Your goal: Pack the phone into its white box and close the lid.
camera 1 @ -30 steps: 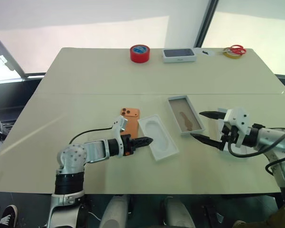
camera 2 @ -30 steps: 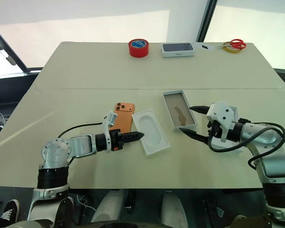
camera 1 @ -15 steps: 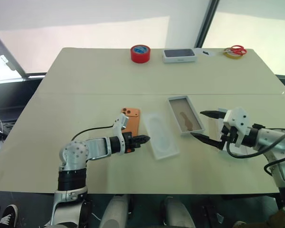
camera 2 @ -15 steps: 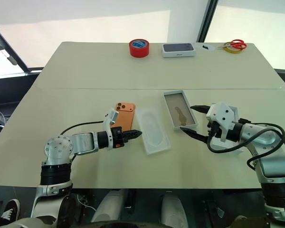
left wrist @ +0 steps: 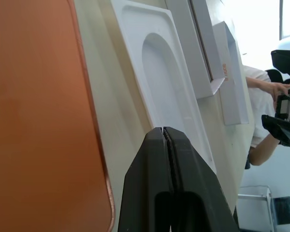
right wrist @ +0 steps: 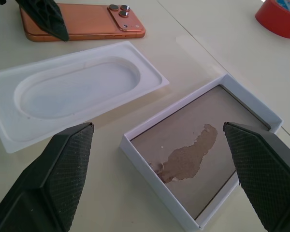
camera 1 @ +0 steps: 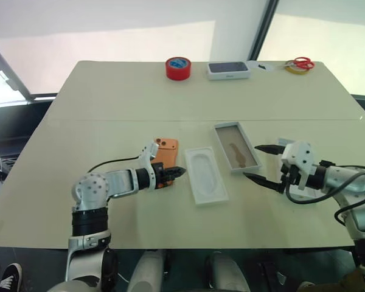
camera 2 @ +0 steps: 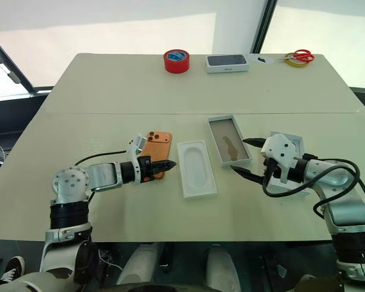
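Observation:
The orange phone (camera 1: pixel 166 151) lies back up on the table, camera lenses at its far end. My left gripper (camera 1: pixel 180 172) is shut on nothing, its tips low over the table by the phone's (left wrist: pixel 38 121) near right edge, between the phone and a white moulded insert (camera 1: pixel 205 174). The white box (camera 1: pixel 236 147) with its tan floor sits right of the insert. My right gripper (camera 1: pixel 260 163) hovers open beside the box's (right wrist: pixel 183 145) near right corner. The lid (camera 2: pixel 294 139) lies behind that gripper, mostly hidden.
A red tape roll (camera 1: pixel 178 67), a closed white box with a dark top (camera 1: pixel 229 70), red scissors (camera 1: pixel 302 62) and a yellow tape ring (camera 1: pixel 294 69) line the table's far edge. Open tabletop spans the middle and left.
My left gripper closed and drew back from the insert toward the phone. The insert swung round to lie about parallel to the phone. The right gripper stayed open in place.

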Action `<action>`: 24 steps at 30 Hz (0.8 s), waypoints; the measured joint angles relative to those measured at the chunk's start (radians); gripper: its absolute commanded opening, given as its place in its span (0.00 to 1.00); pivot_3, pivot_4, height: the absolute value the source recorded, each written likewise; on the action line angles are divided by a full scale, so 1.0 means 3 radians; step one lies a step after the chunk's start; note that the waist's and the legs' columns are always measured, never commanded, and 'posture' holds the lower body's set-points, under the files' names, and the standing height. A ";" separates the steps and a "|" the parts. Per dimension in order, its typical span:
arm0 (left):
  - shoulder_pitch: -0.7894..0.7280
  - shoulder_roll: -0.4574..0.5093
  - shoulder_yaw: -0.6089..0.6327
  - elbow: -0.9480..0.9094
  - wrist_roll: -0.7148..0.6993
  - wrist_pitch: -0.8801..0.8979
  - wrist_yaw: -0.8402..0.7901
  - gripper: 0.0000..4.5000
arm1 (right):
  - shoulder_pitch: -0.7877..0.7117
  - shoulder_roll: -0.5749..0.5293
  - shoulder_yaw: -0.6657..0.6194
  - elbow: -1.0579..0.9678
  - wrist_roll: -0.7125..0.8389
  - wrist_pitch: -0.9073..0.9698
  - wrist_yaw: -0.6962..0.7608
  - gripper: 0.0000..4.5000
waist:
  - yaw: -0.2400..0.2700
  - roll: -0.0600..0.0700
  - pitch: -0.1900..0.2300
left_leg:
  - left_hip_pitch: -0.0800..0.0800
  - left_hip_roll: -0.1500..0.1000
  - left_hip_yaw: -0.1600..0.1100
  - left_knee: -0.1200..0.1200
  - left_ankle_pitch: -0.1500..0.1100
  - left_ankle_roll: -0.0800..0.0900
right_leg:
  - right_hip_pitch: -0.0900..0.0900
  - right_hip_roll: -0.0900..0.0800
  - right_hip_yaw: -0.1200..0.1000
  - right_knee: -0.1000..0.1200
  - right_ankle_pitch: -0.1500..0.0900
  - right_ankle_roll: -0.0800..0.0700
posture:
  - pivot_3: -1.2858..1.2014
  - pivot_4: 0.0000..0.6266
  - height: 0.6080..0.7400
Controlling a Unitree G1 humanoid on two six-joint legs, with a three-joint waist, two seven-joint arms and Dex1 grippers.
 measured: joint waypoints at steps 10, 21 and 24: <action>0.0055 0.0052 -0.0152 -0.0191 0.0088 -0.0057 -0.0211 0.75 | -0.0043 0.0013 0.0016 0.0022 -0.0006 -0.0052 -0.0011 1.00 | 0.0007 0.0000 0.0000 | 0.0002 0.0000 0.0000 -0.0002 0.0000 0.0000 | 0.0002 -0.0002 0.0000 -0.0005 0.0000 -0.0001 | 0.52 0.24 0.98; 0.0113 0.0155 -0.0966 -0.0246 0.0624 -0.0732 -0.0662 0.75 | -0.0083 0.0017 0.0019 0.0023 -0.0006 -0.0046 -0.0078 1.00 | -0.0003 0.0001 -0.0001 | 0.0002 0.0000 0.0000 -0.0007 0.0000 -0.0001 | 0.0002 -0.0002 0.0002 -0.0005 0.0000 -0.0001 | 0.52 0.24 0.98; 0.0120 0.0113 -0.0947 -0.0178 0.0634 -0.0781 -0.0719 0.75 | -0.0026 0.0016 0.0018 0.0013 -0.0005 -0.0034 -0.0098 1.00 | -0.0002 0.0002 -0.0001 | 0.0002 0.0000 0.0000 -0.0007 0.0000 0.0000 | 0.0001 -0.0003 0.0002 -0.0005 0.0000 -0.0001 | 0.52 0.24 0.98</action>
